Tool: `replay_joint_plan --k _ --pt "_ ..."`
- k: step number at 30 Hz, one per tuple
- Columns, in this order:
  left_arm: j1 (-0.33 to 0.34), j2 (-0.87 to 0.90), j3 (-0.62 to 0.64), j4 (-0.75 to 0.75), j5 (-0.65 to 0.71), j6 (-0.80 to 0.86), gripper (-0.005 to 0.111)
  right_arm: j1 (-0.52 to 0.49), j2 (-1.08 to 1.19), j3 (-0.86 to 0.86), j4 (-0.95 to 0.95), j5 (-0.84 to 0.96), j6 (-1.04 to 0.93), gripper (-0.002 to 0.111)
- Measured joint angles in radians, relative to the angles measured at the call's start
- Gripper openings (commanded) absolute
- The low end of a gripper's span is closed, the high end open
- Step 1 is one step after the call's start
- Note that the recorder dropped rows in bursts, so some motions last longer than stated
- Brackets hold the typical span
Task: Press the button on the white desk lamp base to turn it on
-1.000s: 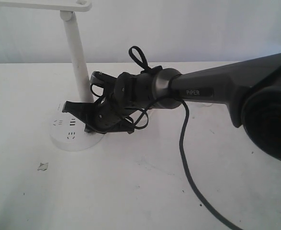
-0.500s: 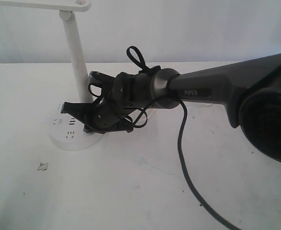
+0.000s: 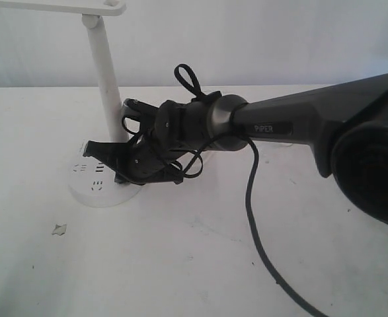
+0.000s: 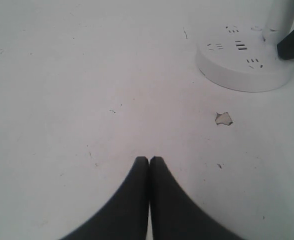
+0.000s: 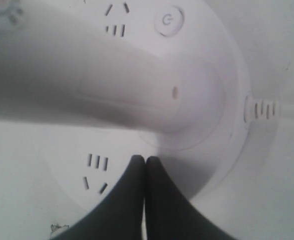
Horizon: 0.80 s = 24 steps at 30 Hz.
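My right tool [image 5: 145,162], shut and empty for poking, sits over the round white plastic lamp base [image 5: 224,120], off its tiny white button [image 5: 168,20].

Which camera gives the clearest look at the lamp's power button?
The right wrist view: the button is close, unobstructed, its power symbol legible. The exterior and left wrist views show the white desk lamp base, but no discernible button.

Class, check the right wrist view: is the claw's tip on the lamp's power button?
No, the shut right claw is on the far side of the stem from the button.
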Motion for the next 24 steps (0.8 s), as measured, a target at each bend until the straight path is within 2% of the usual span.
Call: replay_joint_plan --k 20,24 --pt "0.000 0.000 0.000 0.000 0.000 0.000 0.000 0.000 0.012 0.000 -0.002 0.009 0.000 0.000" --pt "0.000 0.000 0.000 0.000 0.000 0.000 0.000 0.000 0.012 -0.002 -0.060 0.011 0.058 0.000"
